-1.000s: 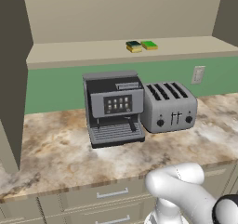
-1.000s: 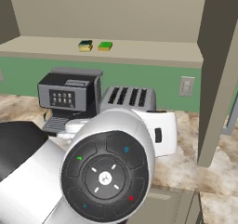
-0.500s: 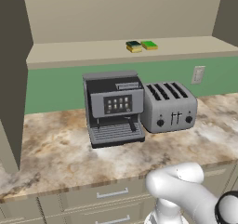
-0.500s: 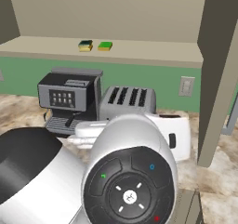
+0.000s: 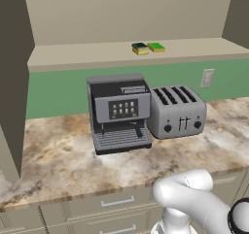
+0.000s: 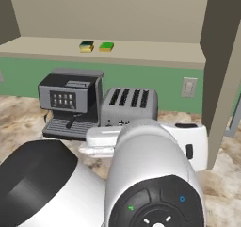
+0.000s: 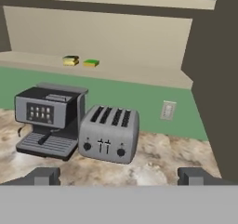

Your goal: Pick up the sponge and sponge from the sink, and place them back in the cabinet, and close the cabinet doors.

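Two sponges lie side by side on the beige shelf point(image 5: 87, 54) of the open cabinet. One is dark-topped point(image 5: 139, 48) point(image 6: 86, 46) point(image 7: 70, 60) and the other bright green point(image 5: 156, 47) point(image 6: 106, 46) point(image 7: 91, 63). My gripper point(image 7: 120, 176) is open and empty. It hangs low over the counter, well in front of and below the shelf, facing the toaster. A cabinet door point(image 6: 227, 94) stands open at the right, another point(image 5: 10, 107) at the left. The sink is out of view.
A black and silver coffee machine point(image 5: 119, 111) and a silver four-slot toaster point(image 5: 176, 110) stand on the marbled counter point(image 5: 58, 165) under the shelf. A wall socket point(image 5: 207, 77) sits on the green backsplash. Drawers point(image 5: 116, 203) line the counter front.
My arm has swung: its large round joint has slid down and to the right in the right base view. The sponges and appliances have stayed put.
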Robot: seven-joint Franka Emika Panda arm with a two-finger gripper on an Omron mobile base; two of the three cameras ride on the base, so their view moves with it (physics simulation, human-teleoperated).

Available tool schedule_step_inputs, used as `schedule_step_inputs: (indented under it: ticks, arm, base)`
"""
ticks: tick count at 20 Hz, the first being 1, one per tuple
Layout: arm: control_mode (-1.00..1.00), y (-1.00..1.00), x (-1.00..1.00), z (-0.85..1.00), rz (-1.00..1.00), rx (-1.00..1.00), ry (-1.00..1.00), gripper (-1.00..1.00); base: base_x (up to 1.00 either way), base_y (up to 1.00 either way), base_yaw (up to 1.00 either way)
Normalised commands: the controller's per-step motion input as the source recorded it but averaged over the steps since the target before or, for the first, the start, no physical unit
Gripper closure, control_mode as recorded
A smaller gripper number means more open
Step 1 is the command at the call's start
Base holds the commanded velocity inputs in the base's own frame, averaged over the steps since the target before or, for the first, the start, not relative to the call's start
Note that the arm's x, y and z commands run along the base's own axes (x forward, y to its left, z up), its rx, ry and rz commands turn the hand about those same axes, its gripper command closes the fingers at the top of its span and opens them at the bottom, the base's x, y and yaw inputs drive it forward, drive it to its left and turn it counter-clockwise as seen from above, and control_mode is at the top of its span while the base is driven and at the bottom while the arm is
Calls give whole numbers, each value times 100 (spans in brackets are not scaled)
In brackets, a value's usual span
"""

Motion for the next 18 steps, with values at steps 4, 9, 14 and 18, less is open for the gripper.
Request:
schedule_step_inputs:
  ticks: [4,9,14,18]
  arm:
    - [-100,-16,-4,0,-3,0,-5,-100]
    - [-100,-17,-1,0,-5,0,-4,-100]
    - [-100,-7,0,0,-7,0,-3,-100]
    - [-100,-3,0,0,-9,0,-2,-100]
  base:
    - [0,0,0]
    - [0,0,0]
    - [0,0,0]
    - [0,0,0]
